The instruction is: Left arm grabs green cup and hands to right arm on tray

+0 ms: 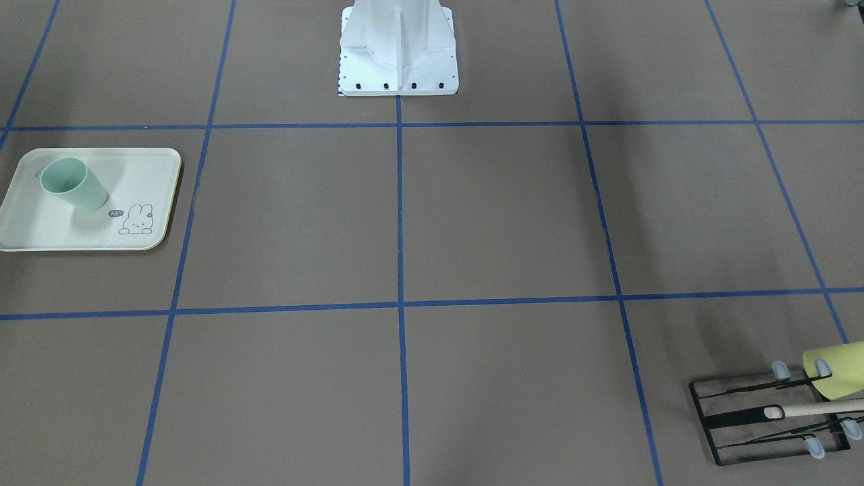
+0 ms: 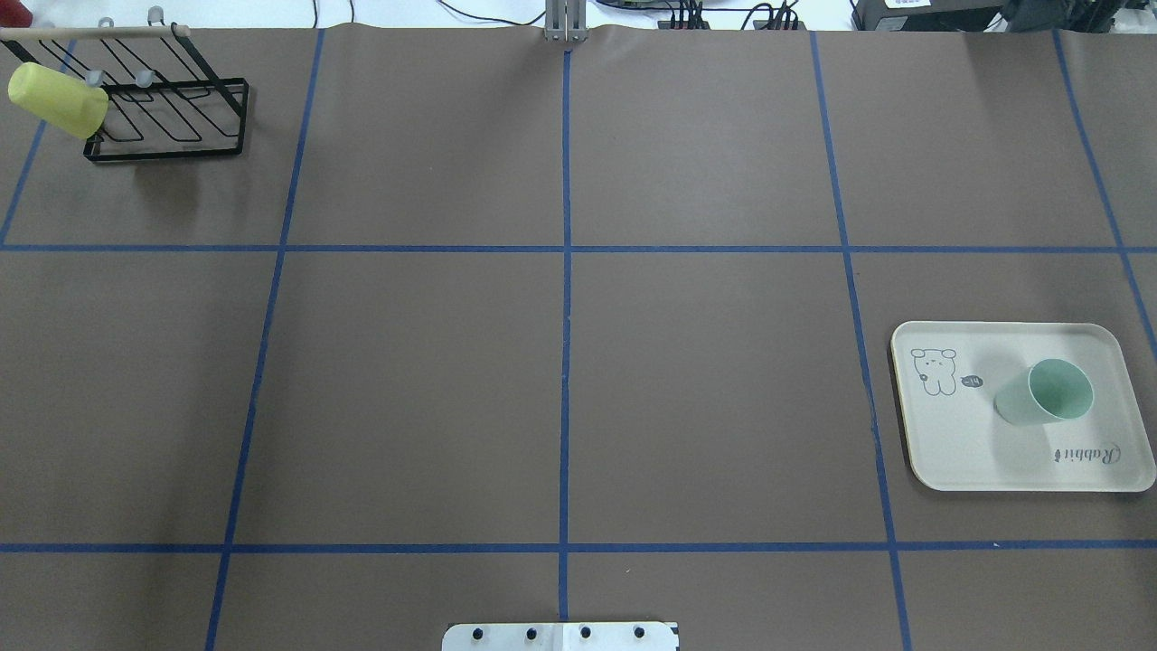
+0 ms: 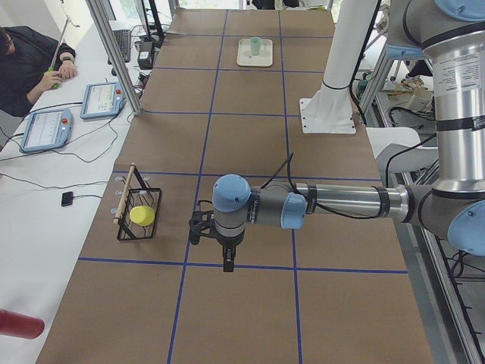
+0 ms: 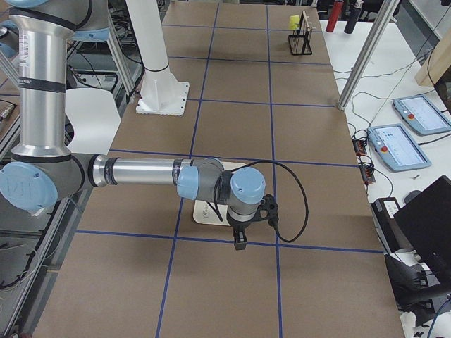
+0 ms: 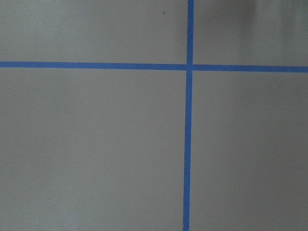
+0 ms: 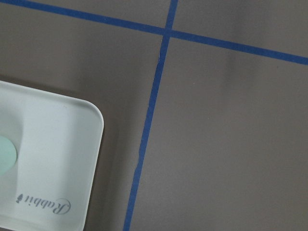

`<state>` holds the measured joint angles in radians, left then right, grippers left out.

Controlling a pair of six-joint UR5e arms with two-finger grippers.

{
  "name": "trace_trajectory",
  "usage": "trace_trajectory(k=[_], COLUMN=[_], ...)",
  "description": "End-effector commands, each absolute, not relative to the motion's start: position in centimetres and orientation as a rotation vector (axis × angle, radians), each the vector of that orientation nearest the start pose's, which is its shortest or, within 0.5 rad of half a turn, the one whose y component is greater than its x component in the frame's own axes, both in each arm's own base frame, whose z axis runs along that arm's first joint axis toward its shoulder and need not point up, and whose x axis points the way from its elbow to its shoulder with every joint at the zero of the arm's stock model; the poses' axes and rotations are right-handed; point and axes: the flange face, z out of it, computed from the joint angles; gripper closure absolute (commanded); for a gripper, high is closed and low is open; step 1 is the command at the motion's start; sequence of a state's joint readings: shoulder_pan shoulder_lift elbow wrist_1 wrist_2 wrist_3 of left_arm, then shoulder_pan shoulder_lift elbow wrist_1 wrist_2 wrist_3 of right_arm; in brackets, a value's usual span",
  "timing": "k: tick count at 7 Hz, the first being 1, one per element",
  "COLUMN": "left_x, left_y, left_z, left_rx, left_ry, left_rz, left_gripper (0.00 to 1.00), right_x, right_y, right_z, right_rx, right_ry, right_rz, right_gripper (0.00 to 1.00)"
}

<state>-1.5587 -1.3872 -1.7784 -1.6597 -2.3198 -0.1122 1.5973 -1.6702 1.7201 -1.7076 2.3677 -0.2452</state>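
Observation:
The pale mint-green cup [image 2: 1044, 391] stands upright, mouth up, on the cream Rabbit tray [image 2: 958, 443] at the table's right side; both also show in the front-facing view, cup [image 1: 73, 183] on tray [image 1: 40, 233]. The right wrist view shows the tray's corner [image 6: 53, 159] and a sliver of the cup [image 6: 6, 154]. My left gripper [image 3: 226, 258] hangs over bare table near the rack, far from the cup; I cannot tell if it is open. My right gripper [image 4: 239, 236] hangs just beside the tray [image 4: 208, 211]; I cannot tell its state. Neither gripper holds anything.
A black wire rack [image 2: 172, 117] with a wooden bar stands at the far left corner, a yellow-green cup [image 2: 56, 99] hung on it. The robot's white base [image 1: 398, 61] is at the table's near-middle edge. Operators' tablets [image 3: 45, 129] lie on a side table.

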Motion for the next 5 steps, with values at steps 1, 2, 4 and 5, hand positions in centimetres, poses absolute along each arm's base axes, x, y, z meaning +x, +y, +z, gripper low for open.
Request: trace_trajectory(k=[1,2,4,5], left_x=[-6.2,-6.1,-6.2,-6.2], left_y=[-42.2,-42.2,-42.2,-42.2], left_z=[63.0,63.0,63.0,63.0], left_rx=[0.067,0.066,0.066,0.066], left_ry=[0.752,0.75,0.746,0.745], left_rz=[-0.054,-0.052,-0.053,-0.052], left_gripper=[0.0,0.0,0.0,0.0], right_x=[5.5,4.1,3.6,3.6], right_y=[-44.7,-44.9,-45.6,-45.6], right_z=[63.6,63.5,62.8,62.9], right_rx=[0.024,0.006,0.033,0.031], right_ry=[-0.796,-0.794,-0.785,-0.785], right_rz=[-0.194,-0.205,-0.222,-0.221], right_gripper=[0.01,0.01,0.01,0.01])
